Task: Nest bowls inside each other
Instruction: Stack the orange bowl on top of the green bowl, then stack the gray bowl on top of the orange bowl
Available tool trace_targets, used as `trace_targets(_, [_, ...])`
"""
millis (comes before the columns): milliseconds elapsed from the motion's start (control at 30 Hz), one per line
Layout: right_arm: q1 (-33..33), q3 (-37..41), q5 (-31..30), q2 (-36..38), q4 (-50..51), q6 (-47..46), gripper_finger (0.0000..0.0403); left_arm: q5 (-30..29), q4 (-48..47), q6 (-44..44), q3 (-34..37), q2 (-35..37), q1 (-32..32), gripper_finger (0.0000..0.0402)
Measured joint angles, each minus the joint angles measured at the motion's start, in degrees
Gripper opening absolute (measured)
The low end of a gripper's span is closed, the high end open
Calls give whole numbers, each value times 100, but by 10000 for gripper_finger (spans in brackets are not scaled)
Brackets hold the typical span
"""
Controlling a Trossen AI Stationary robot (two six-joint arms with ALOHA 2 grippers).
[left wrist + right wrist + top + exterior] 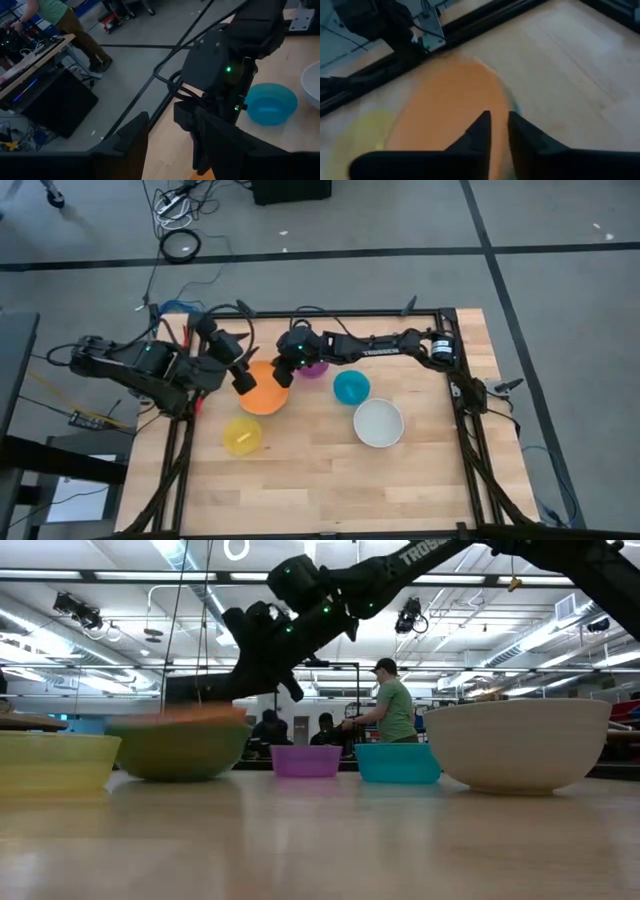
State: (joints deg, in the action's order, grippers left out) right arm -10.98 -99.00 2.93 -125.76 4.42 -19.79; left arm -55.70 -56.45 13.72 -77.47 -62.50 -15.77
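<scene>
The orange bowl (265,392) sits in the sage green bowl (180,755), and only its rim (185,716) shows above the green one. My right gripper (289,371) hovers over the orange bowl's far right rim, its fingers slightly apart. My left gripper (244,378) hangs open above the bowl's left side, holding nothing. The yellow bowl (243,436), purple bowl (313,368), blue bowl (351,387) and white bowl (379,423) each stand on their bases on the table. My right gripper (499,134) is above the orange bowl's rim (506,102), slanting down from the table's right. I cannot tell whether the fingers touch the rim.
A black frame (455,360) runs along the table's left, far and right edges. The near half of the wooden table (330,490) holds no objects. People stand at benches in the room behind (392,705).
</scene>
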Motion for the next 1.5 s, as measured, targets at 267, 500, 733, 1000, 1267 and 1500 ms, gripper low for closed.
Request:
trace_targets(267, [35, 0, -168, 372, 893, 139, 145, 47, -209, 32, -4, 0, 0, 184])
trace_targets(500, [429, -5, -2214, 1414, 4010, 621, 150, 308, -1291, 882, -3, 30, -17, 184])
trace_targets(733, [866, 251, -2728, 2154, 6800, -725, 150, 548, -2096, 1973, 0, 28, -341, 184])
trace_targets(1000, [1296, 2127, -1750, 3052, 7413, -2178, 150, 546, -2113, 2407, 0, 28, -978, 184])
trace_targets(1267, [1585, 3793, -673, 3924, 6207, -3015, 150, 511, -2102, 2575, 2, 26, -1329, 184])
trace_targets(1500, [1624, 4417, -600, 4281, 5299, -3354, 148, 380, -2099, 2597, 2, 26, -1330, 184])
